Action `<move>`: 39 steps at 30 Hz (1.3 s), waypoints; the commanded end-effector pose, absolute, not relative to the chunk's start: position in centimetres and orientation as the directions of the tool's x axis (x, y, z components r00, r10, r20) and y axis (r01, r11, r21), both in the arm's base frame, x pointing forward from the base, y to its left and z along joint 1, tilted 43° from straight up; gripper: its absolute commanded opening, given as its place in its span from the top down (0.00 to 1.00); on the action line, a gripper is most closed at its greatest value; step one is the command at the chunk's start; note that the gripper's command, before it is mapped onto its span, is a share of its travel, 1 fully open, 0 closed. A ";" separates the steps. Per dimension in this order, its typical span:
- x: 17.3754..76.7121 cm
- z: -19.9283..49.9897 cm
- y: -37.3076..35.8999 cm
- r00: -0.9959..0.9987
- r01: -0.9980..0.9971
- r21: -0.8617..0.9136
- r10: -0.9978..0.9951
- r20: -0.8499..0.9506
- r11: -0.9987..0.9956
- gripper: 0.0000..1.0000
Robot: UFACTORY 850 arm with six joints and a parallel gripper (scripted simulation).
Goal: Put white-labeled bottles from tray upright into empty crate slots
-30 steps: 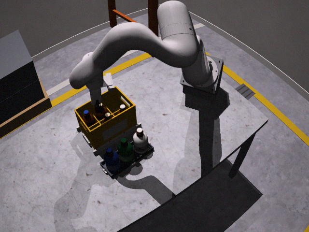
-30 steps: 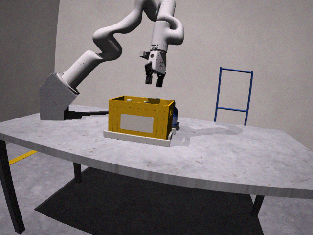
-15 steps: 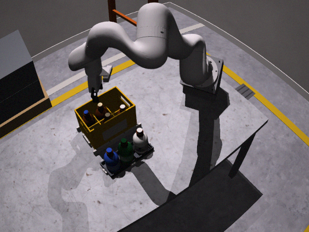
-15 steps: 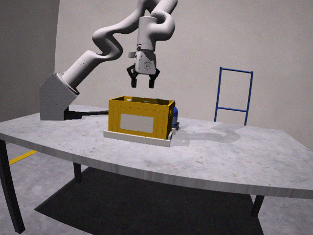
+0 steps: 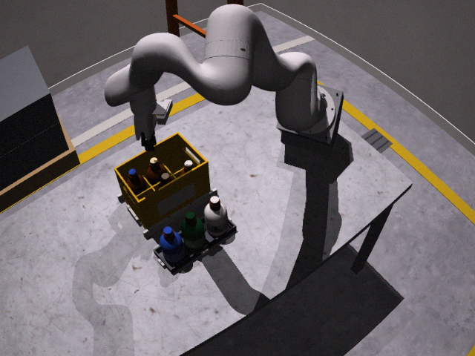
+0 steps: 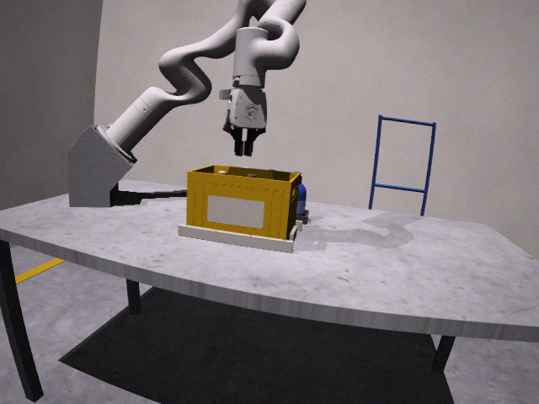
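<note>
The yellow crate (image 5: pixel 200 179) (image 6: pixel 195 195) stands on a pale base plate (image 6: pixel 235 238). In the crate are brown bottles: one with a blue cap (image 5: pixel 132 174), one with a cream cap (image 5: pixel 154 162), and two more pale caps (image 5: pixel 165 176) (image 5: pixel 188 164). In front of it the dark tray (image 5: pixel 231 228) holds a white bottle (image 5: pixel 215 217), a green bottle (image 5: pixel 191 228) and a blue bottle (image 5: pixel 171 242) (image 6: pixel 301 198), all upright. My gripper (image 5: pixel 148 144) (image 6: pixel 243 150) hangs above the crate's back edge. Its fingers are close together with nothing between them.
The robot base (image 5: pixel 306 115) (image 6: pixel 93 173) sits at the table's back corner. A blue frame (image 6: pixel 402 122) stands behind the table. A dark box (image 5: pixel 27 126) and an orange-brown frame (image 5: pixel 184 19) stand on the floor beyond the table.
</note>
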State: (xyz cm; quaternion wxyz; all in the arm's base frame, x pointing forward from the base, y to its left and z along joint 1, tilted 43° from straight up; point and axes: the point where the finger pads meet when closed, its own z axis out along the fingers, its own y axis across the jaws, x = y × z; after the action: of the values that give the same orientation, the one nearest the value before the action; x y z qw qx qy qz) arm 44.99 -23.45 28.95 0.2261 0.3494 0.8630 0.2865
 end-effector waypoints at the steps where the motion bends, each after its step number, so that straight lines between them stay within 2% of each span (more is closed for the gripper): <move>1: 45.0 29.0 -23.5 -0.653 0.473 0.653 0.733 -0.191 0.592 1.00; 24: 45.0 29.0 -23.4 -0.653 0.473 0.652 0.733 -0.191 0.592 1.00; 39: 43.5 32.5 -12.0 -0.668 0.473 0.633 0.718 -0.197 0.614 1.00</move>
State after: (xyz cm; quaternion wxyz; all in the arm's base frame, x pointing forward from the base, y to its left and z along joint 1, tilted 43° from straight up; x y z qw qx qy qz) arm 44.19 -15.24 31.43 0.2219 0.3422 0.8687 0.2812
